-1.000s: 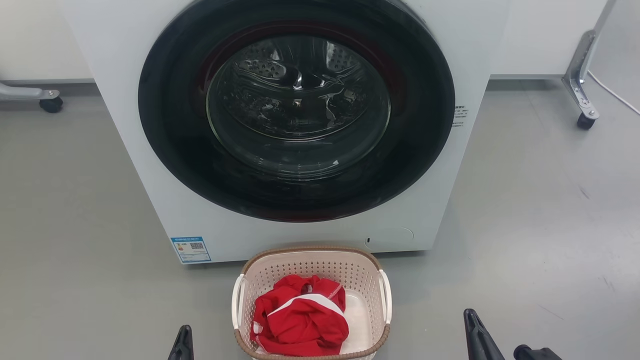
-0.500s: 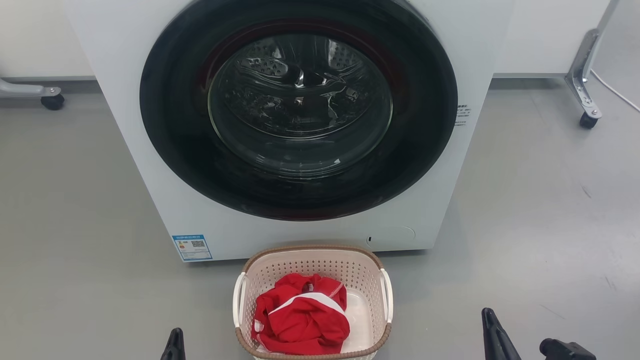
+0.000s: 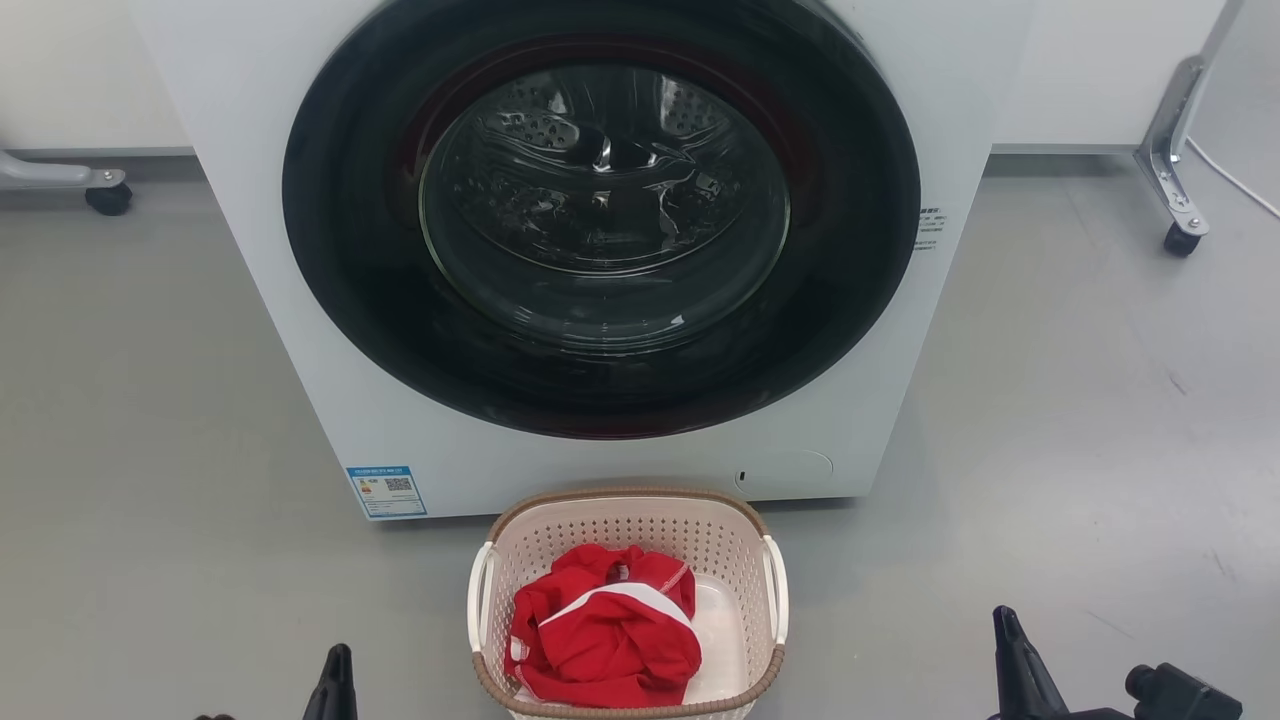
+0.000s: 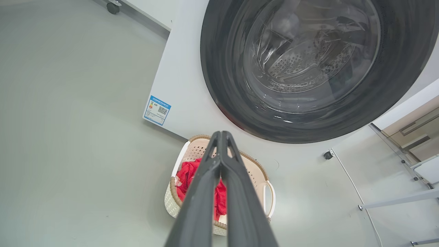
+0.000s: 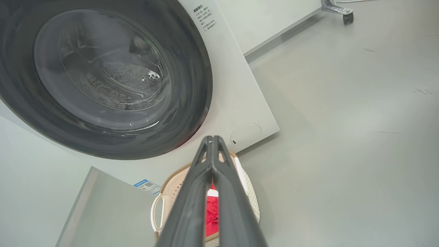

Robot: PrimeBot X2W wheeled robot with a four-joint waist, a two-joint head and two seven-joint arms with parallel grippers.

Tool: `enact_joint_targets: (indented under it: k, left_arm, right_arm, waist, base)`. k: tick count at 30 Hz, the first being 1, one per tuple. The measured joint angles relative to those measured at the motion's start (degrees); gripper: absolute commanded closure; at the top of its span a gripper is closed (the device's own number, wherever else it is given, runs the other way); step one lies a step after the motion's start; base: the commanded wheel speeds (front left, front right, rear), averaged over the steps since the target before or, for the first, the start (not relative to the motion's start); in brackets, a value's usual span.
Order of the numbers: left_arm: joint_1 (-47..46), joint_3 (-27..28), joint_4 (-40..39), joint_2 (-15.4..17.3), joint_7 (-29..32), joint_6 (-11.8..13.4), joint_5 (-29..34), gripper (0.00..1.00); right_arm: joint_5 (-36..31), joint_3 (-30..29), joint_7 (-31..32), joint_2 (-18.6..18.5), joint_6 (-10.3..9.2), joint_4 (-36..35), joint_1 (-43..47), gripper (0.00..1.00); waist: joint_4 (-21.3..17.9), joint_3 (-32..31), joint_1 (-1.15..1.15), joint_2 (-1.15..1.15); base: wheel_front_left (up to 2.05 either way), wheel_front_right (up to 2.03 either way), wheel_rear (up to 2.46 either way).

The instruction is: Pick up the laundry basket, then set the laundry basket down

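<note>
The laundry basket [image 3: 620,527] stands on the grey floor just in front of the washing machine, cream-white and perforated, with a brown woven-look rim and white side handles. A crumpled red garment [image 3: 600,640] lies inside it. My left gripper [image 3: 335,685] is low on the basket's left, well clear of the handle, and my right gripper [image 3: 1012,660] sits farther off on the right. In the left wrist view the left gripper [image 4: 221,136] has its fingertips touching, with the basket [image 4: 256,173] beyond them. The right gripper [image 5: 212,140] is likewise shut and empty, to the right of the basket [image 5: 173,192].
A white washing machine [image 3: 290,300] with a closed round dark glass door [image 3: 600,210] rises right behind the basket. Wheeled metal frame legs stand at the far left [image 3: 108,197] and far right [image 3: 1180,238]. A white cable [image 3: 1235,180] runs along the floor at right.
Both grippers have slid outward and lower in the head view, away from the basket. The camera has shifted slightly. The basket stays where it was.
</note>
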Motion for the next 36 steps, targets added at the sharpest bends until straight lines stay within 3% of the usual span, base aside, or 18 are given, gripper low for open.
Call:
enact_joint_targets:
  k: [36]
  left_arm:
    - [-5.60, 6.50, 3.38, -1.48, 7.47, -5.10, -25.39, 1.00]
  right_arm:
    - [27.22, -9.57, 7.47, 0.88, 5.27, 2.87, -3.75, 1.00]
  waist:
    - [0.61, 0.56, 0.01, 0.00]
  base:
    - [0.00, 0.00, 0.00]
